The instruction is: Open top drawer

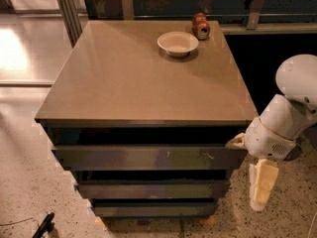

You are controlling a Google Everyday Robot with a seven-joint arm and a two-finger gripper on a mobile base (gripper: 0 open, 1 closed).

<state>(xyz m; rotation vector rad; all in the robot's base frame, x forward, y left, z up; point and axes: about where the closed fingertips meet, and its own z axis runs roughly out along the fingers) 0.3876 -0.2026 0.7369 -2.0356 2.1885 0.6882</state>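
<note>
The top drawer [148,157] is the widest of three dark drawers under the brown cabinet top [138,78]. Its glossy front stands out a little from the cabinet, with a dark gap above it. My white arm [287,118] comes in from the right. The gripper [237,142] is at the right end of the top drawer's front, level with its upper edge and touching or nearly touching it. A cream-coloured part [261,183] hangs down below the wrist, beside the middle drawer [151,188].
A white bowl [178,43] and a tipped red can [200,26] sit at the far side of the cabinet top. The bottom drawer [153,209] is the narrowest. A black object [43,225] lies on the speckled floor at lower left. A metal rail runs behind.
</note>
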